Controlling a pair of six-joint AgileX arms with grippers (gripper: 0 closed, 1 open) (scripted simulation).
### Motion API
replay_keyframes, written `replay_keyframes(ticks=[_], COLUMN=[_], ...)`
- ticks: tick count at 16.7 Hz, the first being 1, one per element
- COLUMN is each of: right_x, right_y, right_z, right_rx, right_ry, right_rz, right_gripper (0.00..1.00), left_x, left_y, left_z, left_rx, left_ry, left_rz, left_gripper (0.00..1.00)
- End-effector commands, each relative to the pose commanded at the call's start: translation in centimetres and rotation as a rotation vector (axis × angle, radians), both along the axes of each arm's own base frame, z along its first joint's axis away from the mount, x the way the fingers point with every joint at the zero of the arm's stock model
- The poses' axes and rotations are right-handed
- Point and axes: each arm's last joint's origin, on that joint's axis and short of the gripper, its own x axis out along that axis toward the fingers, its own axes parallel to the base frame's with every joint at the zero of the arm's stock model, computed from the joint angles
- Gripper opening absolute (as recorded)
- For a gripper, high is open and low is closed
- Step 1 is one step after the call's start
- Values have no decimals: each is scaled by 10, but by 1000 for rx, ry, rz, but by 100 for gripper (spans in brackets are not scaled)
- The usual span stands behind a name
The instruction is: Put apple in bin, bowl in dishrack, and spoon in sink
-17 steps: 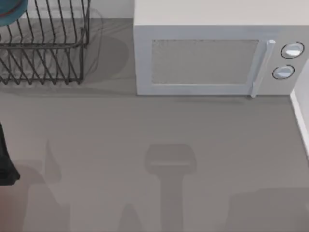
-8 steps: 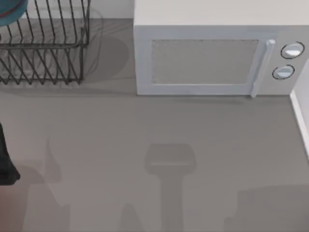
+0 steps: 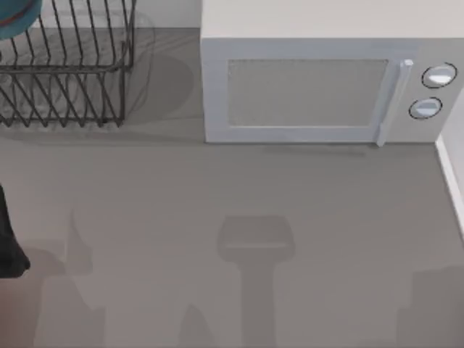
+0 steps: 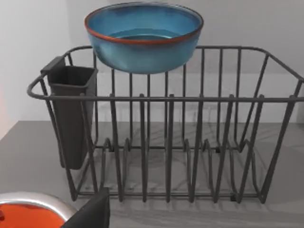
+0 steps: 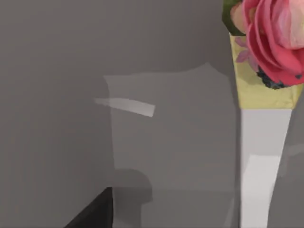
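The teal-blue bowl (image 4: 143, 35) with its reddish rim is upright at the back of the dark wire dishrack (image 4: 166, 142), level with the top rail. I cannot tell whether it rests on the wires. In the top view the bowl (image 3: 14, 18) and the dishrack (image 3: 65, 72) are at the far left corner. A dark part of my left gripper (image 4: 90, 213) shows in front of the rack, well apart from the bowl. A dark part of my right gripper (image 5: 92, 213) hangs over bare grey table. The apple, spoon and sink are out of view.
A white microwave (image 3: 319, 80) stands at the back right of the rack. A dark utensil cup (image 4: 71, 114) hangs on the rack's end. Below my left wrist is a silver-rimmed round container (image 4: 33, 211) with an orange-red inside. A pink flower in a yellow pot (image 5: 270, 52) stands near my right gripper.
In the top view the shadow at the table's front right has drawn back toward the right edge. The bowl, rack and left arm have not moved.
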Motion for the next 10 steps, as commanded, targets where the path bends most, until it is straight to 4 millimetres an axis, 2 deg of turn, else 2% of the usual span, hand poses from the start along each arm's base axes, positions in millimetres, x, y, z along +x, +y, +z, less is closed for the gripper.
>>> replay_keyframes(ticks=[2, 6, 10], right_x=[-3, -3, -3], right_y=[1, 1, 1], right_z=[-10, -11, -11], right_rx=[2, 2, 2], right_ry=[7, 8, 8], right_rz=[0, 0, 0], right_gripper=[100, 100, 70], left_x=[0, 0, 0], left_y=[0, 0, 0], left_z=[0, 0, 0], left_rx=[0, 0, 0], left_ry=[0, 0, 0], left_rz=[0, 0, 0], left_gripper=[100, 100, 100])
